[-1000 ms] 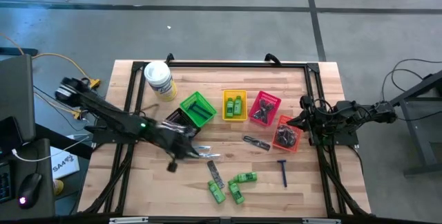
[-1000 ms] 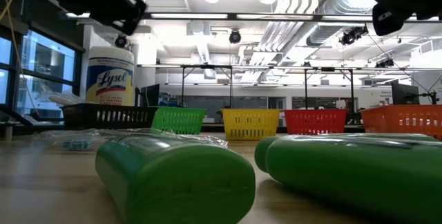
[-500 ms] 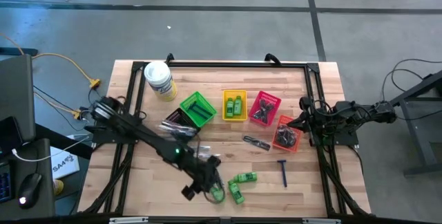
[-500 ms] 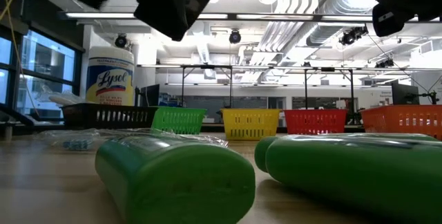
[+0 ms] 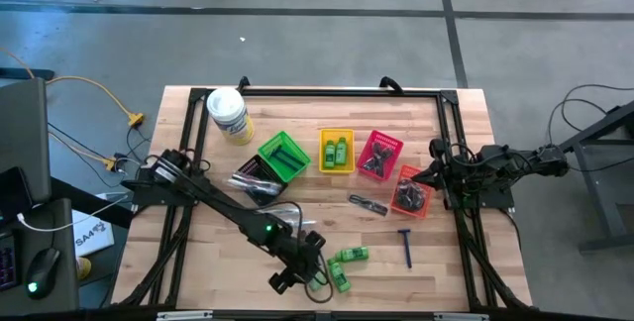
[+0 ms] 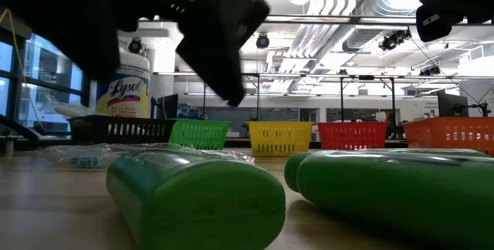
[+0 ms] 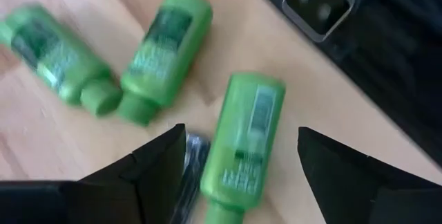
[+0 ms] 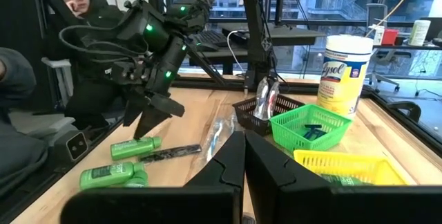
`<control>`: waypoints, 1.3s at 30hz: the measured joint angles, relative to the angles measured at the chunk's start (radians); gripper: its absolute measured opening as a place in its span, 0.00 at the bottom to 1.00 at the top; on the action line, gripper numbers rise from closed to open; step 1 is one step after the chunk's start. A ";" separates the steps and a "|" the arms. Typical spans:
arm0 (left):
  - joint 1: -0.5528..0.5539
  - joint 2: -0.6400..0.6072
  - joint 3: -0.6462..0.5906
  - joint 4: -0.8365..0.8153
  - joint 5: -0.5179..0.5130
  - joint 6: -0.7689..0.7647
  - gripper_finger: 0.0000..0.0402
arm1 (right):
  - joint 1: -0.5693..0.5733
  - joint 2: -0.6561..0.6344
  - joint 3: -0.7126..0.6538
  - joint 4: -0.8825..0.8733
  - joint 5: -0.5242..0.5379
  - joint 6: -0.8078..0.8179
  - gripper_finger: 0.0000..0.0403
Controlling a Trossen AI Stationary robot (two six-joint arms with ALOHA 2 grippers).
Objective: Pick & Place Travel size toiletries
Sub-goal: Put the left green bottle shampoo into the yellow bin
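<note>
Change: since a second ago the left arm has swung from near the black basket toward the tabletop's near edge, where its pincer now hangs over the green bottles.
Left pincer (image 7: 238,175): open, jaws spread wide on either side of one green bottle (image 7: 243,137), not touching it as far as the wrist view shows.
Target bottle: lies flat on the tabletop (image 5: 446,271) close to the near edge, cap end toward the pincer, with a dark comb (image 7: 190,172) just beside it.
Other bottles: two more (image 7: 110,61) lie side by side just beyond it, caps nearly touching.
Other items: a blue razor (image 5: 405,246) lies apart toward the right; a dark packet (image 5: 368,203) sits in front of the baskets.
Baskets: green (image 5: 283,157), yellow (image 5: 337,151), red (image 5: 379,155) and orange (image 5: 412,190) stand mid-tabletop; the yellow one already holds green bottles.
Right pincer (image 8: 243,158): closed and empty, waiting at the right edge beside the orange basket.
Step in hand: reaching to grasp the bottle.
Doing it well: centre the jaws across the bottle's body, come straight down, and keep the comb outside the jaws before closing.
</note>
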 joint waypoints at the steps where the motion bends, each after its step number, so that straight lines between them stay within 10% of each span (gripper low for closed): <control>1: -0.001 0.013 0.003 0.012 0.012 0.000 0.68 | 0.000 0.000 0.000 -0.001 0.000 0.000 0.01; 16: 0.021 0.095 -0.001 0.039 0.091 -0.011 0.65 | 0.000 0.000 0.000 0.001 0.006 -0.002 0.01; 31: 0.020 0.100 0.001 0.031 0.081 -0.015 0.29 | 0.000 0.000 0.000 0.001 0.007 -0.003 0.01; 39: 0.003 -0.080 -0.002 -0.035 0.085 0.071 0.28 | 0.000 0.000 0.000 0.001 0.004 -0.003 0.01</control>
